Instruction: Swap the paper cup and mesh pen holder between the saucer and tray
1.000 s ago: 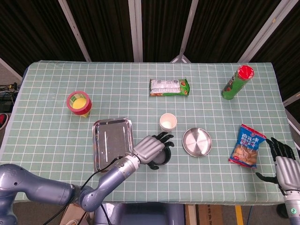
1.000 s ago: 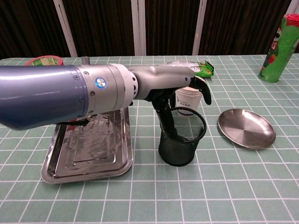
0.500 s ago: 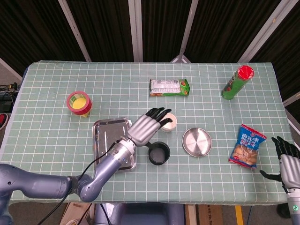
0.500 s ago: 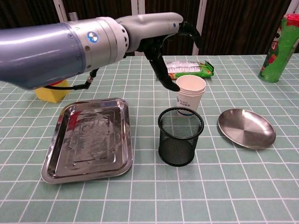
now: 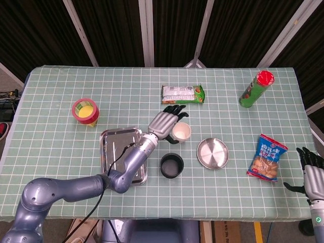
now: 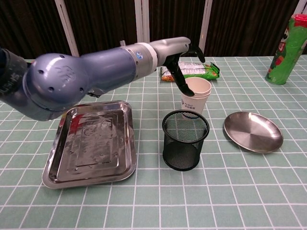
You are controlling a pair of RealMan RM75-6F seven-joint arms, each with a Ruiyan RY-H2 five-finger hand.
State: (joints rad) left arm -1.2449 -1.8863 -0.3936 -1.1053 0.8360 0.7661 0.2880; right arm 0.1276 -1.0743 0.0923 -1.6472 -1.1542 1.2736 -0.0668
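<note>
Your left hand (image 5: 165, 121) reaches the white paper cup (image 5: 181, 132) with its fingers (image 6: 183, 85) spread, holding nothing.

From those fingers, the cup stands just at their tips on the tabletop (image 5: 61, 142); the black mesh pen holder (image 6: 185, 139) sits just nearer you, the round steel saucer (image 5: 212, 153) further right, the rectangular steel tray (image 5: 121, 153) under your forearm. Close unevenly and you may crush or tip the light cup into the holder. Your right hand (image 5: 314, 174) waits spread, well apart at the tabletop's edge.

The paper cup (image 5: 181, 132) and mesh pen holder (image 5: 172, 165) stand close together between tray (image 5: 114, 142) and saucer (image 5: 212, 153); the table's front edge (image 5: 212, 202) lies open.
</note>
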